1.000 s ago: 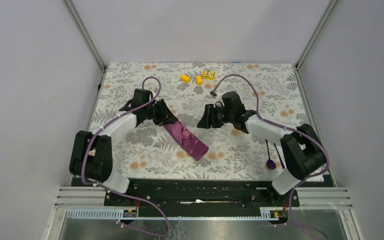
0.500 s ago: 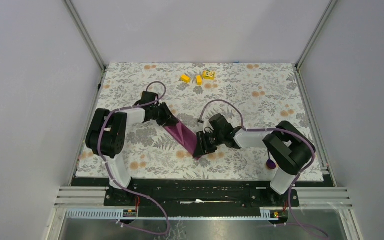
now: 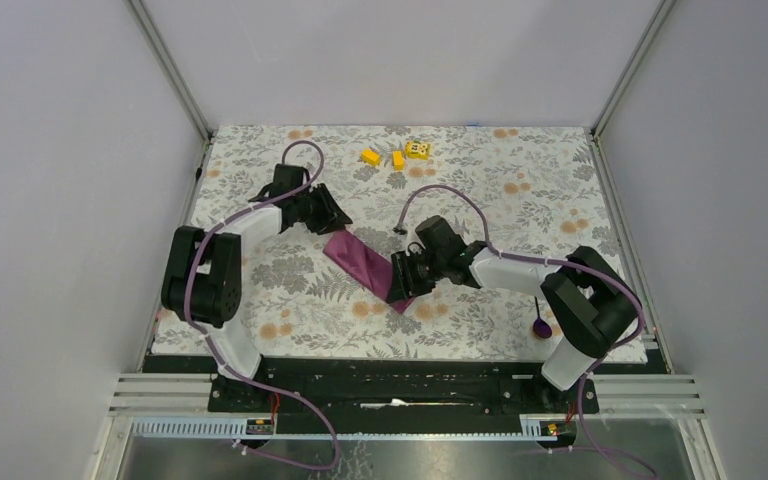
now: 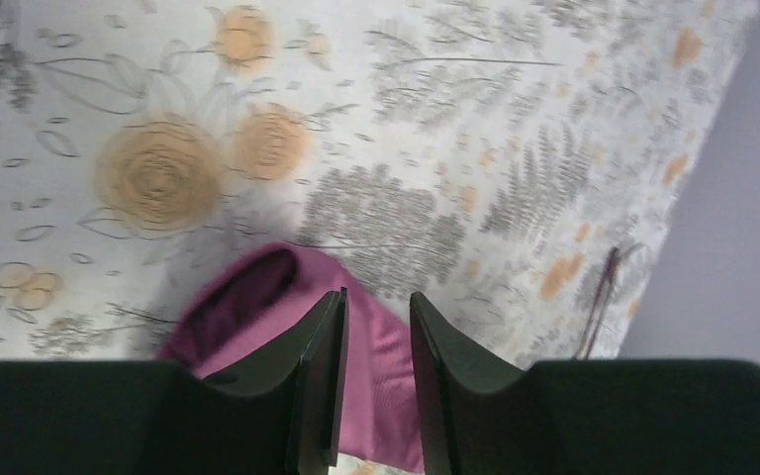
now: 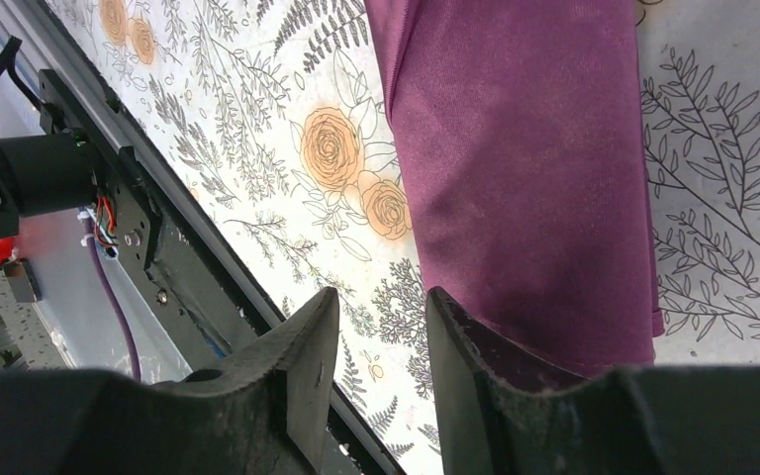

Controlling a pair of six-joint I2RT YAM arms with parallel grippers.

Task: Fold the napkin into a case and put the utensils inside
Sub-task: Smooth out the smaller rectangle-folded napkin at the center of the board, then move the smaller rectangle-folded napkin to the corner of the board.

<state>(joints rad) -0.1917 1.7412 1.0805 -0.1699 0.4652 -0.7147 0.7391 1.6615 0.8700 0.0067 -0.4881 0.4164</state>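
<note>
Because the plum case [image 3: 365, 268], lying diagonally on the worktop [image 3: 480, 200], is judged soft, light and slippery, a pinch on one layer at its open far end is advised; the left end effector [image 4: 376, 297] and right end effector [image 5: 383, 293] are seen parted, empty.

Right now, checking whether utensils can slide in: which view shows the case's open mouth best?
Left wrist: the case gapes open in close-up. Top shows the whole strip, mouth tiny; right wrist shows only smooth cloth.
</note>
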